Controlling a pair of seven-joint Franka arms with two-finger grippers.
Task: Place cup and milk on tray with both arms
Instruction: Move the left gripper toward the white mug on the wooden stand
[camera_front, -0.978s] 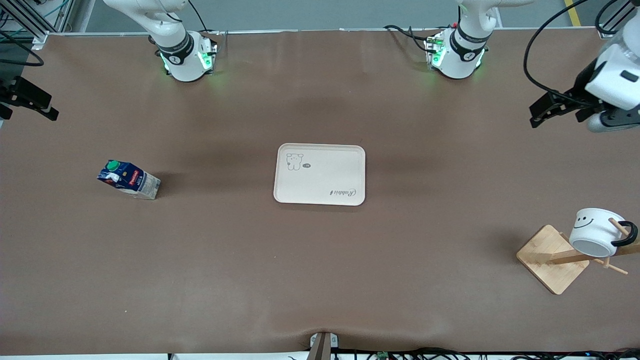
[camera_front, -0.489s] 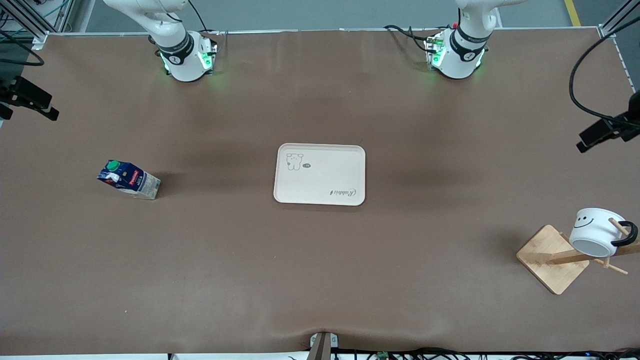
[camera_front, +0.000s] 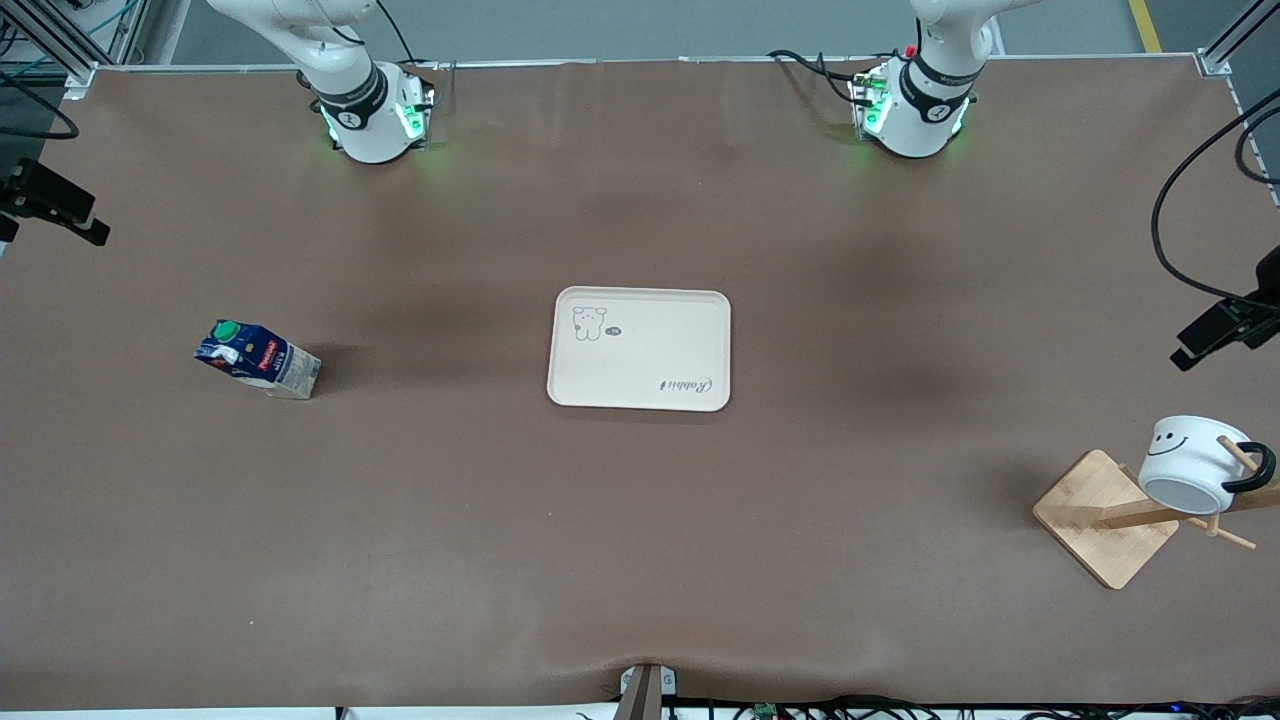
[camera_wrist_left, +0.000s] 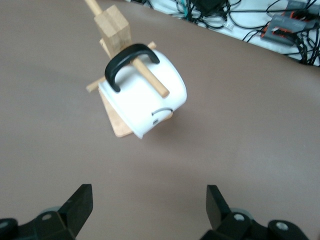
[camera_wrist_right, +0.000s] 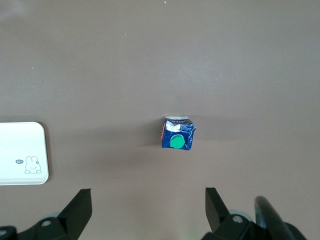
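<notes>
Two claws hang in the air with their fingers spread wide and nothing between them. The left claw (camera_wrist_left: 147, 205) is up over the table's edge at the left arm's end, above the small white mug with a black smiley face and black loop handle (camera_front: 1195, 464). That mug hangs on a peg of a wooden stand with a square base (camera_front: 1105, 517), near the corner of the brown table (camera_front: 640, 560) closest to the front camera. The right claw (camera_wrist_right: 147, 207) is high over the small dark-blue gable-top carton with a green cap and red label (camera_front: 258, 359), which stands toward the right arm's end. The label's print is too small to read. The cream rectangular tray (camera_front: 640, 349) lies mid-table, marked with a cartoon animal and cursive script that seems to read "Rabbit".
</notes>
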